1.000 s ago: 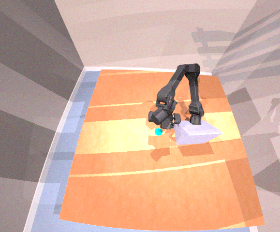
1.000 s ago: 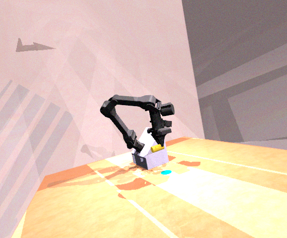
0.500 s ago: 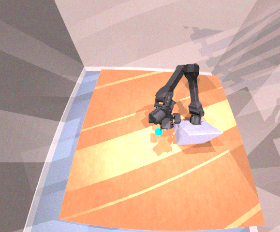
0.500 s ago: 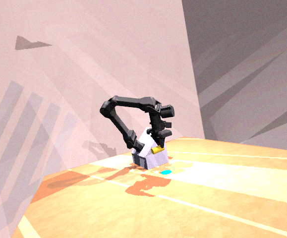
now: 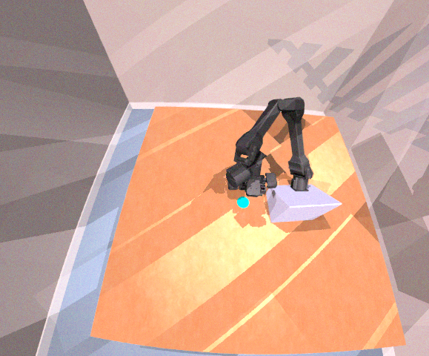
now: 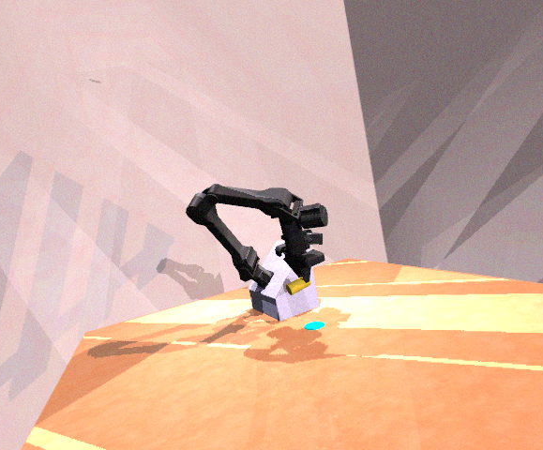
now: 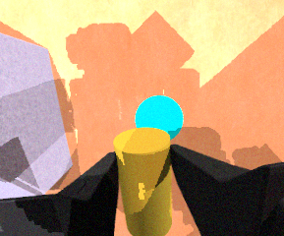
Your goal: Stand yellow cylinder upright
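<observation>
Nearest the wrist camera, the gripper (image 5: 270,190) (image 6: 305,282) (image 7: 142,155) is closed on the yellow cylinder (image 6: 297,286) (image 7: 145,182), a finger bearing on either side. The cylinder is raised off the orange table (image 5: 191,276) (image 6: 358,397) (image 7: 259,113), its axis well off vertical; the top view does not show it. The side grip presumably serves to let the wrist swing it upright.

Beyond its end, in the wrist view, lies the cyan circle (image 5: 242,202) (image 6: 314,325) (image 7: 159,115), flat on the table and unoccupied. The hold over this area appears meant to allow turning before lowering.

To one side stands the pale lilac block (image 5: 302,202) (image 6: 303,304) (image 7: 28,108), at the arm's foot; clearance from it merits care during rotation.
</observation>
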### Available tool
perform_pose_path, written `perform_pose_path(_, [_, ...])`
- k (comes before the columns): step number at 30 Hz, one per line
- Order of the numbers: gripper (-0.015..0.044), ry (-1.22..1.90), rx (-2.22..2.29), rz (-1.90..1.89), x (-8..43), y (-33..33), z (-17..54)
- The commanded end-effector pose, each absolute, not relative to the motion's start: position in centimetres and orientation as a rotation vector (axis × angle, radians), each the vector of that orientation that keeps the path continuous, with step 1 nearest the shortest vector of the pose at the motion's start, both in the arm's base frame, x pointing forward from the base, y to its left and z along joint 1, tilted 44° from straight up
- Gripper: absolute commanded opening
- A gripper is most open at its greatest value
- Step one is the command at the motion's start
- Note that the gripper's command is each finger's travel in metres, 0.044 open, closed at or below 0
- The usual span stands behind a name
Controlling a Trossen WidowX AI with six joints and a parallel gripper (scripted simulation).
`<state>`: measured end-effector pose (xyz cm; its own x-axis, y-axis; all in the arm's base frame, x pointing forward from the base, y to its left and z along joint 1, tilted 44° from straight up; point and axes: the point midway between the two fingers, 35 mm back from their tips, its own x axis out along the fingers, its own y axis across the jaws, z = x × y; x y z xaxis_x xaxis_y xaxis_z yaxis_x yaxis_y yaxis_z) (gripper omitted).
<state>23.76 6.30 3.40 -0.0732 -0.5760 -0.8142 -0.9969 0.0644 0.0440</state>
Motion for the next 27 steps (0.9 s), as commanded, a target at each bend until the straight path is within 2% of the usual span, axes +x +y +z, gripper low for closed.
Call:
perform_pose_path(1, [0.0105, 1.718, -1.544, 0.895, 23.50, 6.12, 3.34])
perform_pose_path(27, [0.0105, 1.680, -1.360, 1.075, 22.77, 5.46, 2.73])
